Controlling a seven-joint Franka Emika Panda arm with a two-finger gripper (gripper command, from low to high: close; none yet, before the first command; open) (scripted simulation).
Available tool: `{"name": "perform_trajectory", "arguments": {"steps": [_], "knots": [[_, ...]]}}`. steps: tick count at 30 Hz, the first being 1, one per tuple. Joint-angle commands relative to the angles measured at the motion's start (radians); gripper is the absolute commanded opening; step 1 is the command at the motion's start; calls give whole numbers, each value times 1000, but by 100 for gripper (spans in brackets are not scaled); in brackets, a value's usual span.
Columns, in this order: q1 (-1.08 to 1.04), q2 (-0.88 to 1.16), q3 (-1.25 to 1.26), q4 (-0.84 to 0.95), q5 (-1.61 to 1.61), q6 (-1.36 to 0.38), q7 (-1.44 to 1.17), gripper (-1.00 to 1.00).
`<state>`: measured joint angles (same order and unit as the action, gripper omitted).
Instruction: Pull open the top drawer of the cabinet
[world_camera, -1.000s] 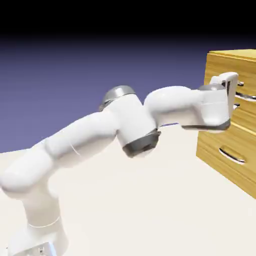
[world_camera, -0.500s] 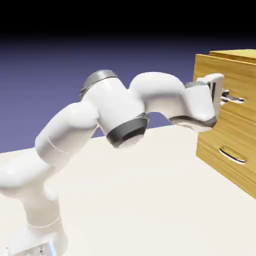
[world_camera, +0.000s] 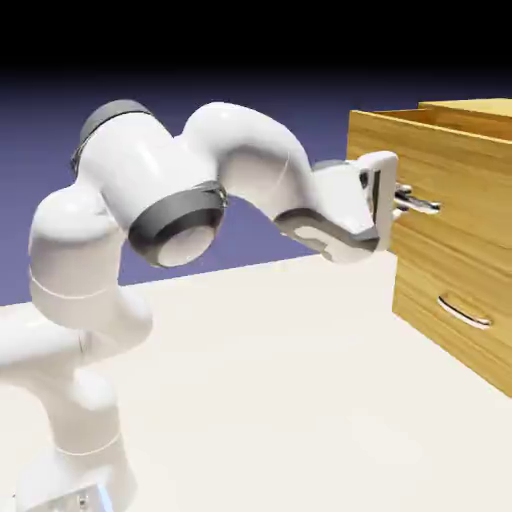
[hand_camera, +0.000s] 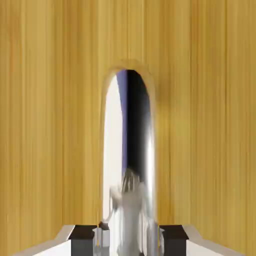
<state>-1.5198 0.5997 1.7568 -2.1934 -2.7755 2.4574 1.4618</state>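
Between the tool's (hand_camera: 128, 239) fingertips, the top drawer's (world_camera: 450, 165) handle (hand_camera: 129, 150).

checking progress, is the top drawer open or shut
Partly open: the top drawer juts out past the lower drawer, gripper on its handle.

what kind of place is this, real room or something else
Most likely a rendered simulation scene, not a real room: a bare pale table before a flat blue-violet backdrop, holding only a white arm with its gripper shut on the top drawer's handle, and a wood-grain cabinet.
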Motion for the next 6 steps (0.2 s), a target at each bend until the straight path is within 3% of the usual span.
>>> {"name": "perform_trajectory", "arguments": {"steps": [1, 3, 4, 6], "knots": [[-36, 8, 34, -28, 2, -8, -3, -100], [-81, 20, 77, -62, 7, -17, -11, -100], [-81, 20, 77, -62, 7, -17, -11, 100], [-117, 31, 110, -91, 13, -23, -16, 100]]}}
